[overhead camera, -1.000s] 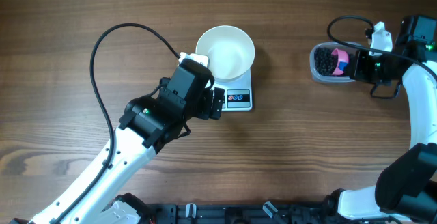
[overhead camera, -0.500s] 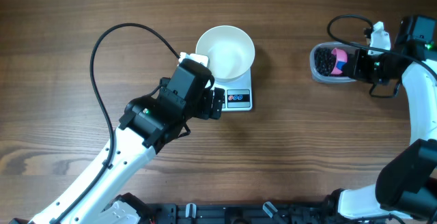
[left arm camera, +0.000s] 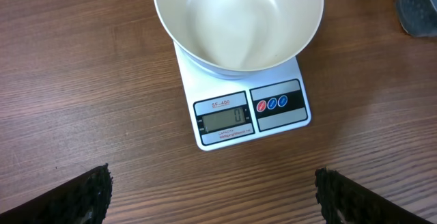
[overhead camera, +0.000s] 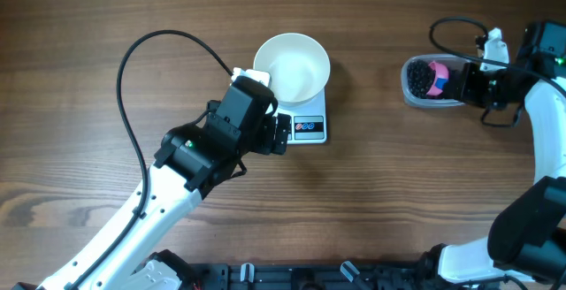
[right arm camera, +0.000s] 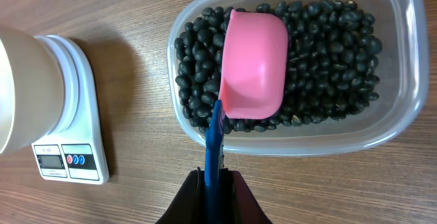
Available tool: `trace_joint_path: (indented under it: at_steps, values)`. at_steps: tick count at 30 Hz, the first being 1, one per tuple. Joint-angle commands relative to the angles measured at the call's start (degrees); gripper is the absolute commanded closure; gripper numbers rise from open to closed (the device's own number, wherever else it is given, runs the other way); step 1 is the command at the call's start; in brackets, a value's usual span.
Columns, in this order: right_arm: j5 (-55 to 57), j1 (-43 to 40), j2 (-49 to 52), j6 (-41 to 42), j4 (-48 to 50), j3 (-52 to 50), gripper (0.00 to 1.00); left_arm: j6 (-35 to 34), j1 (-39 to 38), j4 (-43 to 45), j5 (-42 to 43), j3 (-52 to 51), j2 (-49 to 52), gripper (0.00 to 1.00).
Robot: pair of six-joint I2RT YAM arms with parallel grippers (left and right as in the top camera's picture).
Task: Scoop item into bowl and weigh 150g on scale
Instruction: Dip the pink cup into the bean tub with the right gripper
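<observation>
At the middle of the brown wooden table (overhead camera: 88, 25), a small flat white rectangular kitchen scale (overhead camera: 305, 124) is shown with a round plain white bowl (overhead camera: 292, 66) standing on its platform. The bowl is seen to be empty, and a zero is read on the grey display in the left wrist view. The left gripper (left arm camera: 215, 200) is held just in front of the scale, fingers spread wide and grasping nothing. Toward the table's right edge, well apart from the scale, a clear rounded-rectangle plastic tub (right arm camera: 403, 80) is filled with small round black beans (right arm camera: 328, 33). A pink plastic scoop with a blue handle (right arm camera: 252, 63) is lowered among the beans inside the tub. Its handle is clenched between the closed fingers of the right gripper (right arm camera: 213, 183).
</observation>
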Motion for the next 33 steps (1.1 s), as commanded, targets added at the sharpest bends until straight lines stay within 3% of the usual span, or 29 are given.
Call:
trace_joint_path:
  at_steps: [1, 33]
  values:
    - [-4.44, -1.9, 0.76, 0.07, -0.35, -0.46, 0.96, 0.76, -0.15, 0.15, 0.48, 0.9, 0.11, 0.0]
    - [-15.3, -7.54, 4.46, -1.51, -1.25, -0.46, 0.96, 0.76, -0.15, 0.15, 0.48, 0.9, 0.11, 0.0]
